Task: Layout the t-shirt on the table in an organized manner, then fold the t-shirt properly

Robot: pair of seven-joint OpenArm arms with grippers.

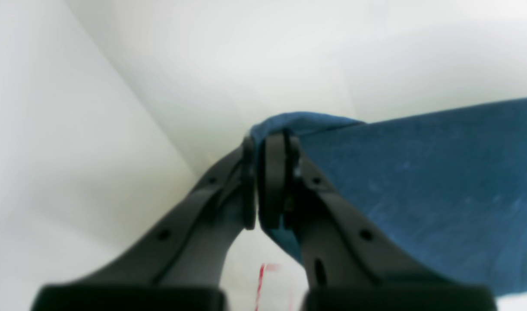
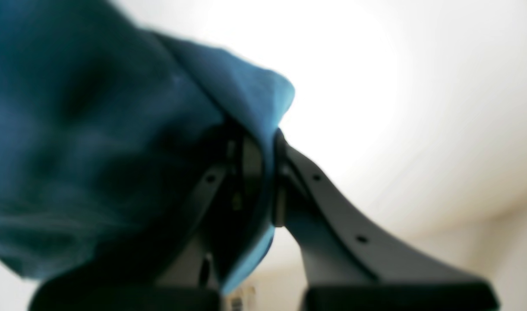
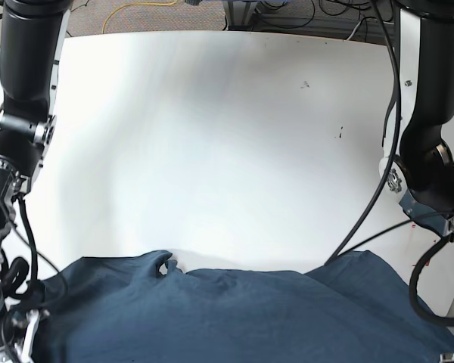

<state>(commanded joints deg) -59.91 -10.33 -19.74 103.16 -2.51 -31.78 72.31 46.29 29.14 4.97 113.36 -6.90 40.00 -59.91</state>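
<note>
Left tool (image 1: 257, 181): clamped on a folded edge of the t-shirt (image 1: 418, 190), cloth pinched between the two black fingers and bulging up just past the tips. Right tool (image 2: 263, 181): likewise closed on the t-shirt (image 2: 95, 142), a blue flap caught between the pads and a bigger mass of cloth draped over the inner finger, hiding most of it. Held at two separate edges, one per arm — by the look of it to keep the garment stretched across its width and lifted enough to be drawn out flat over the table (image 3: 212, 136).

Seen from the base view, neither tool visible, only the arms coming down at each side of the frame. T-shirt (image 3: 234, 318) spread along the near edge of the table, reaching from one arm to the other, far side resting on the white top, near side running out of frame. Most of the table beyond it bare, apart from a few dark specks.

Dark navy, soft, matte. Small puckered fold standing up on the far hem left of centre; shallow creases fanning from it. Right portion lying as a separate raised flap — sleeve or corner, cannot tell which. Not yet laid out squarely; folding judged not begun.
</note>
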